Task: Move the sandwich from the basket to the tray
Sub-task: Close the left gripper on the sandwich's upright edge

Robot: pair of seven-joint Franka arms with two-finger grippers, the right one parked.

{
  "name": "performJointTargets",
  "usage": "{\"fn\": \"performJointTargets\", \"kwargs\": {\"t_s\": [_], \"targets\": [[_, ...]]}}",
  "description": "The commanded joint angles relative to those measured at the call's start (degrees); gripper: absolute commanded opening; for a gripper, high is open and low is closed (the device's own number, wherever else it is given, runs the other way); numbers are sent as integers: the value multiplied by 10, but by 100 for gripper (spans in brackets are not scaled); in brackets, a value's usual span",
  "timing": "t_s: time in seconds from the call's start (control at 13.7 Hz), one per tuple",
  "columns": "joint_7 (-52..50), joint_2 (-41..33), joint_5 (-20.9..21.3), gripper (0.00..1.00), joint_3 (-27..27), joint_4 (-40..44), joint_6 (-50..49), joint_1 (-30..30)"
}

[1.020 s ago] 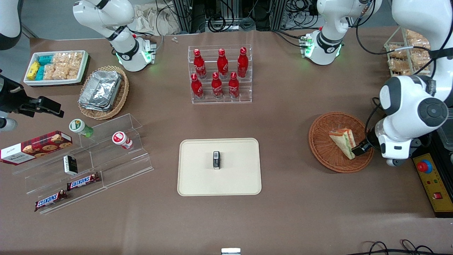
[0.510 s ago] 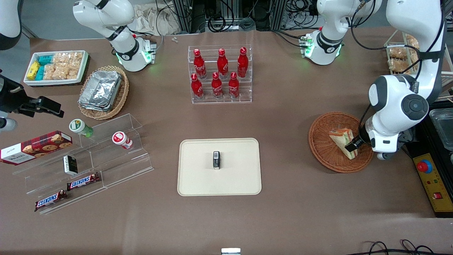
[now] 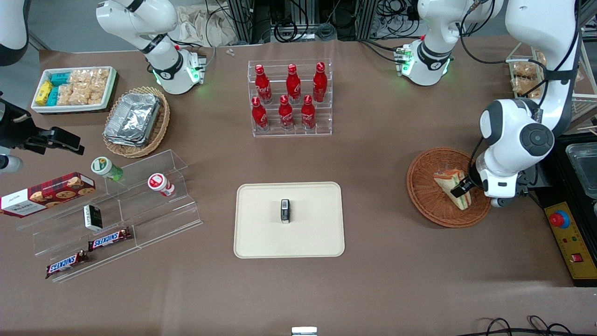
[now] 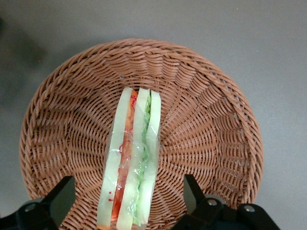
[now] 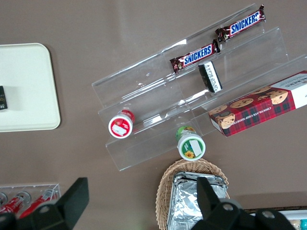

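Observation:
The sandwich (image 3: 449, 184) (image 4: 130, 167), a wrapped wedge of white bread with green and red-orange filling, stands on edge in the round reddish-brown wicker basket (image 3: 425, 198) (image 4: 211, 124). My left gripper (image 3: 462, 189) (image 4: 127, 180) hangs low over the basket, open, with its black fingers still above the sandwich. The cream tray (image 3: 261, 235) lies at the table's middle, toward the parked arm's end from the basket.
A small dark packet (image 3: 285, 211) lies on the tray. A rack of red bottles (image 3: 290, 99) stands farther from the camera than the tray. A yellow control box (image 3: 566, 238) lies beside the basket. Clear snack shelves (image 3: 140, 205) are toward the parked arm's end.
The left gripper has come down lower over the basket, and its fingers are still above the sandwich. The sandwich has not moved.

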Motion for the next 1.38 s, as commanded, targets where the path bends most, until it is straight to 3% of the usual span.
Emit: {"fn": "performJointTargets", "kwargs": {"t_s": [0.0,1.02,1.17,1.31], "targets": [[-15,-6,8,100,-2,-32,39,1],[-7,-4,8,100,-1,-93,140,2],[-7,-4,8,90,-2,-92,140,2],[-7,-5,8,69,-2,-92,140,2]]}}
